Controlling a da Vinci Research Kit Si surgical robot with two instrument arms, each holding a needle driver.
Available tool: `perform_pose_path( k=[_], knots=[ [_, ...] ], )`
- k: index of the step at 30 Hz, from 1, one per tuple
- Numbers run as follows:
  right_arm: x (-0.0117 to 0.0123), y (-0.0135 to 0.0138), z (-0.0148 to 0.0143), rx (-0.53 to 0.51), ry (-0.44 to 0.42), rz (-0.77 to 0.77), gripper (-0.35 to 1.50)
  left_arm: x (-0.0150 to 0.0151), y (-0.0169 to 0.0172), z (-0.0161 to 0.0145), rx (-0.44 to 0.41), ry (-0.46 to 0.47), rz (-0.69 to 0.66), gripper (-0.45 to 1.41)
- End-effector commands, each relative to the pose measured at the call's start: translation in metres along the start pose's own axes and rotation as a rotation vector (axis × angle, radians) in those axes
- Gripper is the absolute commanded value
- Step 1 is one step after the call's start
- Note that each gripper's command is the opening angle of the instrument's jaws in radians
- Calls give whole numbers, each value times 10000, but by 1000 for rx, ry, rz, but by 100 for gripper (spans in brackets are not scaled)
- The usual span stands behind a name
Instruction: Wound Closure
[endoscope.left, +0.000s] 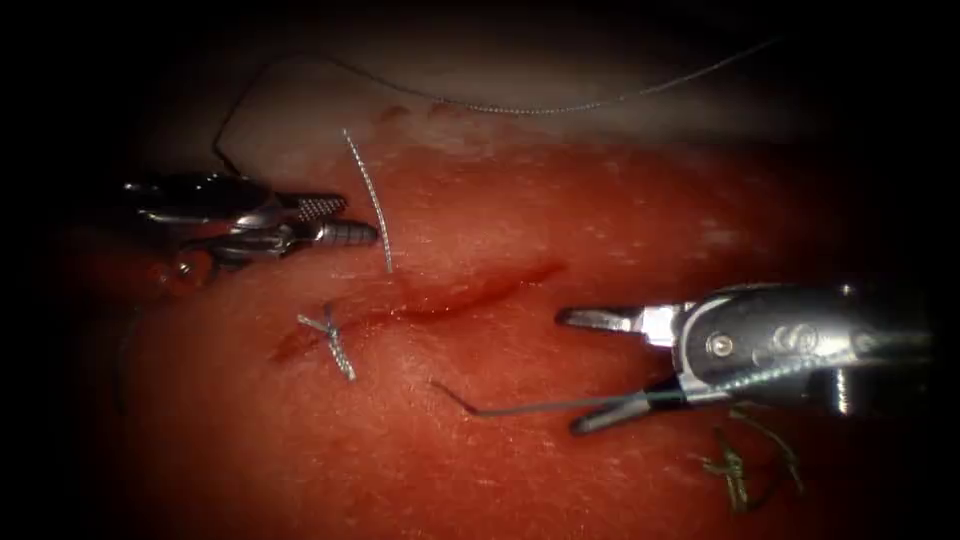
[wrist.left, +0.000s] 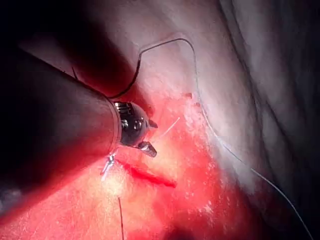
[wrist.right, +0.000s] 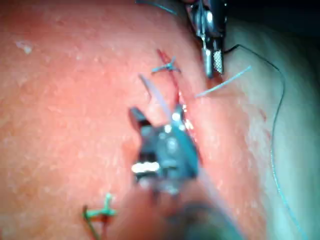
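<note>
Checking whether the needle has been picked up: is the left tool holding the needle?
No. The left tool has its jaws open on nothing, while the needle lies under and behind that tool.

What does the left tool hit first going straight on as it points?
Probably the thread end just off the left tool's open, empty jaws, though depth is unclear. The right tool, also open, holds nothing; a thread lies by its lower jaw.

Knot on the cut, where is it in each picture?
Endoscope view: knot at the cut's left end, near the left pincer.
Left wrist view: right beside the left pincer.
Right wrist view: between the right pincer and the left pincer.
Shared landmark: the cut.
Both pincers open, holding nothing; needle lies on the tissue behind the left pincer.
</note>
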Motion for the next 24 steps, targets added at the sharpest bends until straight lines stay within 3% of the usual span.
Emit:
perform_pose_path(
  k=[1, 5, 6, 8, 11, 14, 15, 18, 24],
  knots=[
    [-6, 4, 10, -3, 14, 3, 129, -11, -3, 5, -13, -5, 9, 65],
    [-19, 25, 22, -54, 7, 11, 129, -31, -4, -13, -25, -15, 18, 52],
    [-23, 34, 33, -75, 0, 16, 129, -41, -1, -21, -5, -21, 19, 42],
    [-25, 49, 52, -113, -10, 27, 129, -49, 6, -30, -10, -26, 16, 42],
    [-26, 78, 88, -180, 3, 185, 129, -53, 38, -46, -25, -31, 59, 42],
    [-29, 91, 108, -204, 11, 349, 128, -54, 63, -54, -50, -14, 106, 41],
    [-35, 94, 122, -194, 26, 504, 126, -57, 89, -60, -68, 1, 148, 40],
    [-53, 93, 141, -145, 42, 681, 123, -70, 123, -65, -87, 4, 186, 40],
    [-90, 100, 163, -125, 63, 895, 118, -100, 174, -68, -133, -30, 245, 38]
  ],
)
